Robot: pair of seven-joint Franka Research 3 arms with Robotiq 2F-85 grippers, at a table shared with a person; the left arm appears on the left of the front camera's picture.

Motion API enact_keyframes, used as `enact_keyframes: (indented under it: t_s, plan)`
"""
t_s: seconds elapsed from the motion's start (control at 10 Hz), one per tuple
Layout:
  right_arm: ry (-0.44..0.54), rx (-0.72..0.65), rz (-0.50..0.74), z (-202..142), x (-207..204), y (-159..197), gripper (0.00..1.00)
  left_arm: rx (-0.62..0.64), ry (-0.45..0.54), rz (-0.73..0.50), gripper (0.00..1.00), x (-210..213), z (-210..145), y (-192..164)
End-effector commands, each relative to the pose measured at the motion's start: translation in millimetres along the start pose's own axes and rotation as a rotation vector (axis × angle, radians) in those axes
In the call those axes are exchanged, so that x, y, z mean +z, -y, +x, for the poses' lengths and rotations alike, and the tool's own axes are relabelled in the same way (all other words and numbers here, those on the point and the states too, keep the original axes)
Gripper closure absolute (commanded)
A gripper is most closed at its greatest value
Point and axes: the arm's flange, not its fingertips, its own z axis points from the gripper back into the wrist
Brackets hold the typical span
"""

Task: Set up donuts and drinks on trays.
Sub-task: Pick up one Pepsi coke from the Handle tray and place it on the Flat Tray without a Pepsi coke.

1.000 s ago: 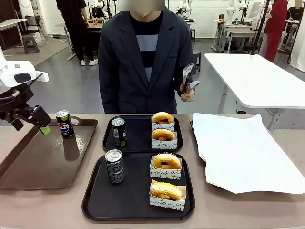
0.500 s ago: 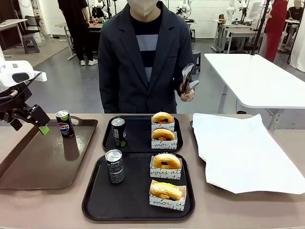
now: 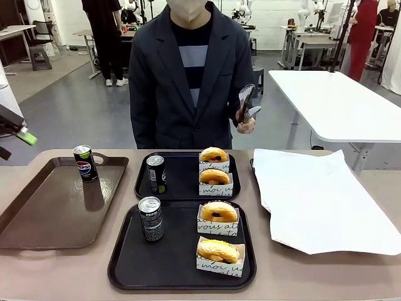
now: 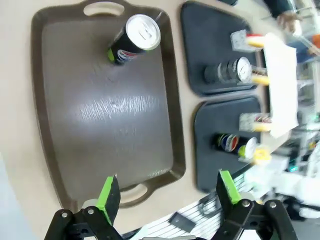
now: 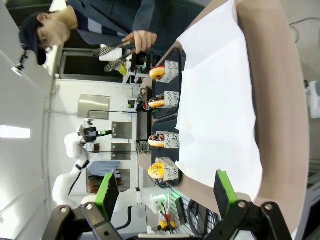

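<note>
Two black trays lie mid-table. The far tray [image 3: 185, 188] holds a can with a green mark [image 3: 156, 174] and two donuts [image 3: 213, 154] [image 3: 214, 176] in paper trays. On the near tray [image 3: 175, 263] stand a Pepsi can [image 3: 150, 218] and two more donuts [image 3: 218, 211] [image 3: 218, 250]. A third can [image 3: 84, 163] stands on the brown tray [image 3: 56, 207]. My left gripper [image 3: 22, 135] hangs at the far left edge, above the table; in its wrist view it [image 4: 167, 192] is open and holds nothing, high over the brown tray. My right gripper [image 5: 165, 192] is open too, with nothing in it.
A white paper sheet [image 3: 319, 200] covers the table's right side. The person stands at the far edge behind the trays, holding metal tongs [image 3: 247, 103] in one raised hand. The brown tray [image 4: 100, 110] is bare apart from its can [image 4: 135, 40].
My left arm has pulled back up and to the left, away from the can on the brown tray, and is now mostly out of the front view. Nothing on the table moved.
</note>
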Motion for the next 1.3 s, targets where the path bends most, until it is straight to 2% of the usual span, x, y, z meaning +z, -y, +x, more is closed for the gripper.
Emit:
enact_keyframes:
  t_s: [0.0,0.3,0.6,0.9,1.0,1.1,1.2]
  plan:
    - [0.004,0.003,0.010,0.1,0.5,-0.8,0.00,0.012,-0.006,-0.216,0.00,-0.4,21.7,-40.1]
    - [0.004,0.003,0.010,0.1,0.5,-0.8,0.00,0.007,0.002,-0.419,0.00,-3.1,27.8,-109.4]
    - [0.004,0.003,0.010,0.1,0.5,-0.8,0.00,0.086,-0.022,-0.518,0.00,-11.3,12.9,-159.2]
    - [0.004,0.003,0.010,0.1,0.5,-0.8,0.00,0.099,-0.038,-0.539,0.00,-16.1,12.4,-171.2]
    - [0.004,0.003,0.010,0.1,0.5,-0.8,0.00,0.082,-0.047,-0.539,0.00,-14.9,12.1,-166.4]
    - [0.004,0.003,0.010,0.1,0.5,-0.8,0.00,0.045,-0.078,-0.483,0.00,-18.3,8.8,-152.6]
    - [0.004,0.003,0.010,0.1,0.5,-0.8,0.00,0.110,-0.055,-0.525,0.00,-19.7,7.0,-172.3]
